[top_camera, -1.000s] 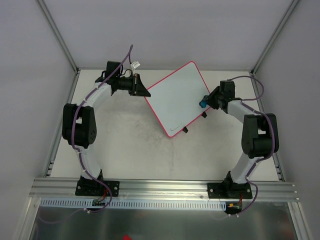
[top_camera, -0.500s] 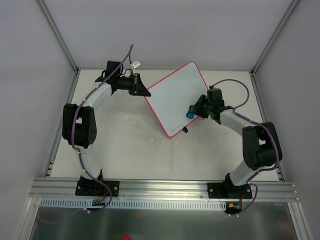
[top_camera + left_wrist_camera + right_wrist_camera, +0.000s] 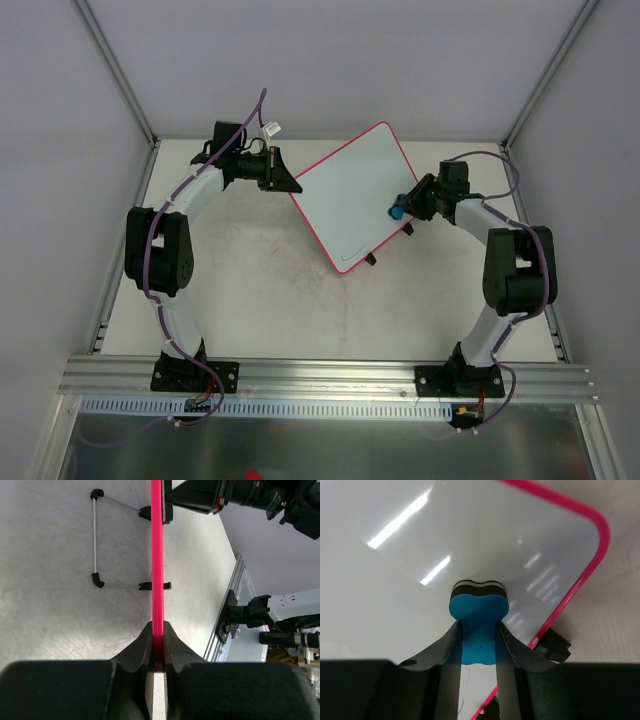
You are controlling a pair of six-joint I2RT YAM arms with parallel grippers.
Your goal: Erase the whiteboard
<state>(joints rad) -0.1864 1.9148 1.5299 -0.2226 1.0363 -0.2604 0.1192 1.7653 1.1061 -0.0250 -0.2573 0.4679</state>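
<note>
A pale, speckled bench [image 3: 260, 290] sits between grey walls, with a ribbed aluminium rail [image 3: 330, 378] across the lower part of the top view; the large white whiteboard with a thin pink-red rim [image 3: 355, 200] lies right of centre in the upper half, turned diamond-wise, with small black feet [image 3: 372, 260] at its lower right edge; in the left wrist view a thin wire leg with black caps [image 3: 95, 545] juts from the board's underside over the bench. The left arm reaches up the frame and bends rightward, its end effector [image 3: 285, 182] clamped tight on the rim at the board's left corner; the right arm arches up and leftward, its end effector [image 3: 405, 208] pinching a small blue bone-shaped eraser [image 3: 399, 211], whose dark pad presses on the white surface near the right edge.
</note>
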